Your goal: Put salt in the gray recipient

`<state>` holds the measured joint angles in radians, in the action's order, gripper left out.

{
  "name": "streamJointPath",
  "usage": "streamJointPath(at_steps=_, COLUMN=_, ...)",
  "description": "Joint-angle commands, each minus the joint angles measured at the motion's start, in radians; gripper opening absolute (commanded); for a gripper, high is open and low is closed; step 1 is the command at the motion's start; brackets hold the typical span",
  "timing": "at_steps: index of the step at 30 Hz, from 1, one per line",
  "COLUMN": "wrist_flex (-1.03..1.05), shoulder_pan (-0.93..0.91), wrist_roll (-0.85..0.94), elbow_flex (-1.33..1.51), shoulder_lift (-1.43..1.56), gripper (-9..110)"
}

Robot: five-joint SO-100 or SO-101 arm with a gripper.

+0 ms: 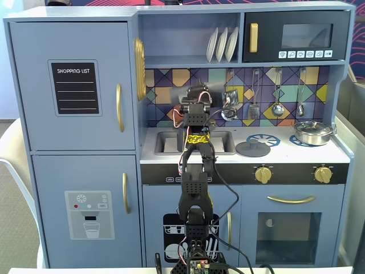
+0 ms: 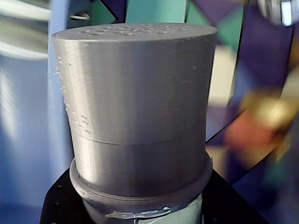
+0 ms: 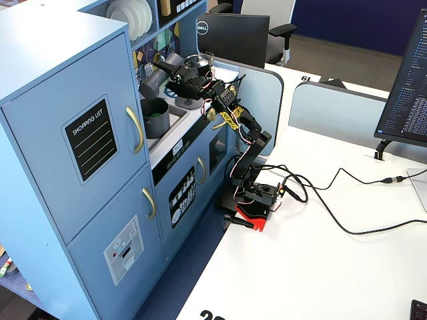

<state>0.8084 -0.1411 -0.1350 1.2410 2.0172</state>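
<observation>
Gray ribbed plastic is filling the wrist view: the salt shaker (image 2: 140, 116) is sitting right against the lens, its darker flat top showing faint raised dots and a pale green strip peeking out at its lower edge. Black gripper (image 2: 140, 212) parts are flanking its base on both sides, so the fingers are clamping on the shaker.

Stepping back to a fixed view from the side, the arm's red and black base (image 3: 252, 212) is standing on the white table (image 3: 320, 267), with black cables trailing away from it across the tabletop. From there the arm is reaching up and over the counter of the blue toy kitchen (image 3: 60, 133). The gripper (image 3: 175, 78) is holding the shaker (image 3: 155, 78) tilted, nearly lying flat, its free end pointing toward the cupboard side. Just below that end, the dark gray pot (image 3: 155, 117) is standing upright in the kitchen's sink area, something green showing inside it.

Farther along the counter, in a fixed view from the front, a flat gray lid with a knob (image 1: 252, 148) is lying beside the sink, and beyond it a shiny steel pan (image 1: 312, 132) is resting on the far burner.
</observation>
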Motion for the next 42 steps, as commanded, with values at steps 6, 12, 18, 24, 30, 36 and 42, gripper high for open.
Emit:
streamJointPath(at_steps=6, wrist_flex=0.055, shoulder_pan=0.16, wrist_roll=-0.673, elbow_flex=-0.186, shoulder_lift=-0.115, gripper=0)
streamJointPath(at_steps=12, wrist_flex=-0.048, shoulder_pan=0.201, wrist_roll=-0.85, elbow_flex=-0.187, shoulder_lift=-0.135, gripper=0)
streamJointPath(at_steps=18, wrist_flex=0.023, shoulder_pan=0.199, wrist_roll=-0.911, elbow_flex=-0.295, shoulder_lift=-0.195, gripper=0)
streamJointPath(at_steps=24, wrist_flex=0.368, shoulder_pan=0.172, wrist_roll=-0.986, elbow_flex=-0.434, shoulder_lift=-0.296, gripper=0)
streamJointPath(at_steps=30, wrist_flex=0.037, shoulder_pan=0.213, wrist_roll=-0.904, elbow_flex=-0.305, shoulder_lift=-0.232, gripper=0)
streamJointPath(at_steps=36, wrist_flex=0.158, shoulder_pan=0.199, wrist_roll=-0.882, elbow_flex=-0.457, shoulder_lift=-0.31, gripper=0)
streamJointPath(at_steps=42, wrist_flex=0.394, shoulder_pan=0.183, wrist_roll=-0.922, elbow_flex=-0.393, shoulder_lift=-0.305, gripper=0)
